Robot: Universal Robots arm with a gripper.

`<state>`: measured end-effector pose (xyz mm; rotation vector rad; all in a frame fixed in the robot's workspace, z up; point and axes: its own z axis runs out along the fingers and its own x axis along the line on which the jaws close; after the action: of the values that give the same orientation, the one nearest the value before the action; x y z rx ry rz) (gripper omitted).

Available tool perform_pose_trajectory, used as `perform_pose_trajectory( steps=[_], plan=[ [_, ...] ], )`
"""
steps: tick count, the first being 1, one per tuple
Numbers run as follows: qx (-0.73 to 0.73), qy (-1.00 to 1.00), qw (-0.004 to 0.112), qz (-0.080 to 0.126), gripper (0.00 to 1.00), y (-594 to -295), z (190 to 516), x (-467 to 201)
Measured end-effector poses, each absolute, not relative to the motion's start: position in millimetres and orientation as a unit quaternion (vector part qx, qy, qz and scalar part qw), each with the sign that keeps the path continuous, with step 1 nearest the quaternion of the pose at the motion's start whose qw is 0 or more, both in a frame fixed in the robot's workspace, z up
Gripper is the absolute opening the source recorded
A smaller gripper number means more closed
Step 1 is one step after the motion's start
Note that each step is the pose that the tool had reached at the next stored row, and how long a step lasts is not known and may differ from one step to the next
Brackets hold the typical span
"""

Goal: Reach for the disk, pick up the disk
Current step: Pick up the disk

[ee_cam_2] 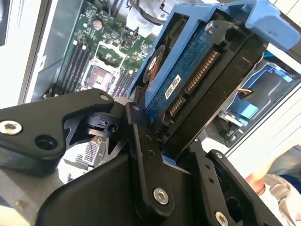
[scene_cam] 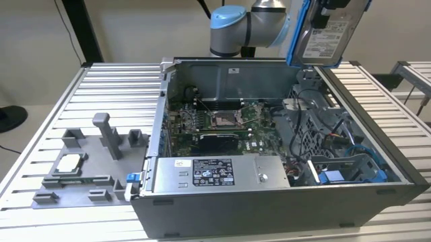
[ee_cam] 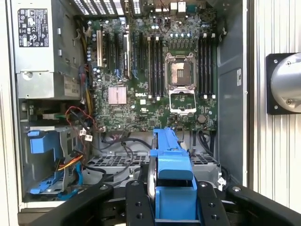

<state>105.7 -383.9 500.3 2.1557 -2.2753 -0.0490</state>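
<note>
The end effector (ee_cam_2: pixel 162 141) grips the disk (scene_cam: pixel 328 31) by one end, high over the open case (scene_cam: pixel 283 201); a slip could drop it onto the motherboard (ee_cam: pixel 155 84).

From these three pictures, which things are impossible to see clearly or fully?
- The disk: its top is cut off by the frame's upper edge in the exterior view.
- The disk's label face: hidden in the first wrist view, where the blue carrier is seen edge-on.
- The end effector, shut on the disk: its fingertips are covered by the disk in the second wrist view.
</note>
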Motion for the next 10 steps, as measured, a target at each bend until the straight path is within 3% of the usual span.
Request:
perform_pose_trajectory(
  steps=[10],
  plan=[
    [0.688, -0.726, 0.004, -0.016, 0.00, -391.1, 500.3, 114.3]
  ],
)
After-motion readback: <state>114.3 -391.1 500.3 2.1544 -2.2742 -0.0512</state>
